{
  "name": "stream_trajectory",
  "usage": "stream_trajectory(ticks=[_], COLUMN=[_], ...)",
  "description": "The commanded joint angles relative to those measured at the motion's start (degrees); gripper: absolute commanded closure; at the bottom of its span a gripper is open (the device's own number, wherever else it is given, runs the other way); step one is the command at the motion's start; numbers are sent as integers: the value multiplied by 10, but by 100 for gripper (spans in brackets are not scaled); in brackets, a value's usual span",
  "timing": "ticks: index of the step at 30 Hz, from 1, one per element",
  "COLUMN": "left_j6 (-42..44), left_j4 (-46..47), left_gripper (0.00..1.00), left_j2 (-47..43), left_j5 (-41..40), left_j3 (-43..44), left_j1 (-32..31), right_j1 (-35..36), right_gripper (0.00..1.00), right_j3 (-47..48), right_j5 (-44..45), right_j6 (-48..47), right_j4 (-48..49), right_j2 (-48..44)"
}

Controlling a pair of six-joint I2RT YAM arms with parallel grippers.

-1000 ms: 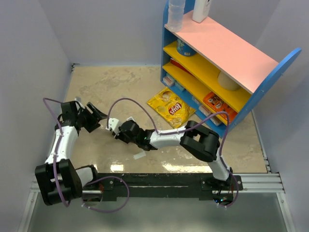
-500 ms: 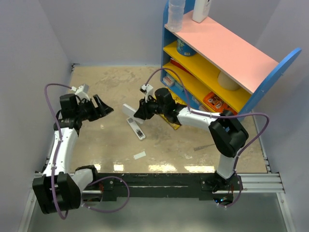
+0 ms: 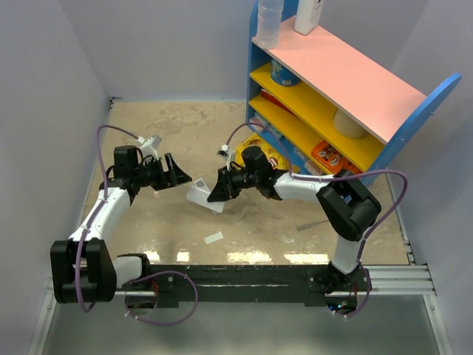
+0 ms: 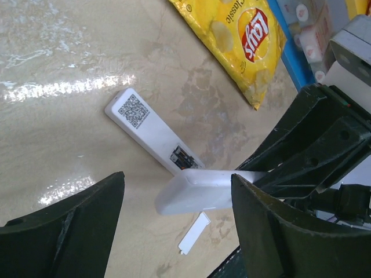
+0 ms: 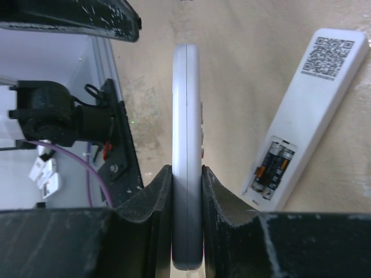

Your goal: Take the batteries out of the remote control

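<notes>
Top: right end effector (image 3: 219,191) clamps the remote (image 3: 201,197) by one end, off the surface (image 3: 170,133), mid-table. Left end effector (image 3: 176,174) is wide open, empty, just beside it. Shelf (image 3: 347,81) is near on the right, open room on the left.

Left wrist: remote (image 4: 197,191) ahead of the fingers (image 4: 64,231), untouched; another remote below.

Right wrist: remote (image 5: 186,145) edge-on. Judged light, stiff, slick; take the free end across its flat faces. No batteries show on it.

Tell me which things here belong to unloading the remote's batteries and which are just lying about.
Job: white flat rectangular plastic handset, clamped in the right gripper; open left gripper near it; narrow white remote with QR label, batteries in its open bay.
Lying about: yellow crisp bag; small white plastic scrap; blue, pink and yellow shelf unit.
</notes>
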Motion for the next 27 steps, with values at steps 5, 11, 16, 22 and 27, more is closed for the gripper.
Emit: stream_trajectory(ticks=[5, 11, 16, 22, 27], left_j6=[23, 15, 6, 6, 2], left_j4=[42, 49, 68, 76, 82], left_gripper=[22, 23, 27, 28, 39], left_j2=[-3, 14, 24, 33, 45], left_j5=[73, 79, 94, 96, 101], left_j3=[-13, -10, -12, -13, -9], left_j1=[-17, -18, -17, -17, -17], right_j1=[-33, -46, -51, -51, -51], right_gripper=[100, 100, 100, 100, 100], right_j3=[-28, -47, -49, -55, -60], right_j5=[-87, -105, -109, -115, -122], right_j6=[118, 177, 193, 218, 232], right_j4=[164, 244, 264, 300, 321], right_j2=[-17, -13, -7, -1, 8])
